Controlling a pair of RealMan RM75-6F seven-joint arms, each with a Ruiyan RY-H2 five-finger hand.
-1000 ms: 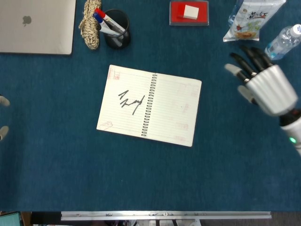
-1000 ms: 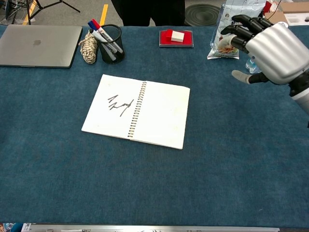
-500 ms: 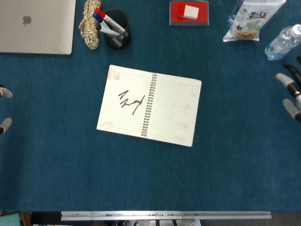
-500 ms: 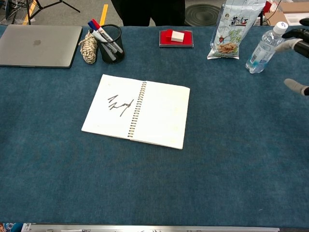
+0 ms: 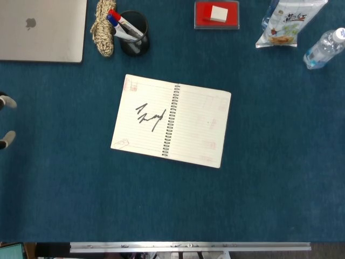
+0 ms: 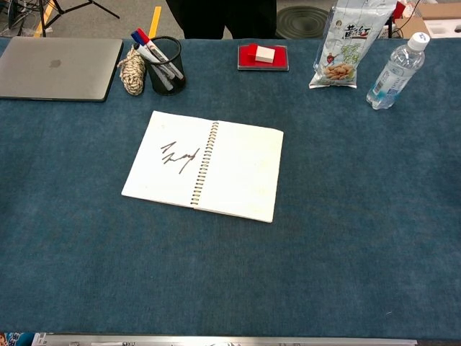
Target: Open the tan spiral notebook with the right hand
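Notebook [image 5: 171,121] lies open flat mid-table [image 5: 269,189], spiral down the centre, scribble on the left page. We read the opening as done. Change from a second ago: the right robot hand, which hovered spread near the water bottle [image 5: 322,49], has pulled out of both views, so we can't tell its state. Left robot hand [image 5: 6,120]: only fingertips at the head view's left edge, apart, holding nothing. Laptop [image 5: 42,29] and pen cup [image 5: 133,33] sit behind.
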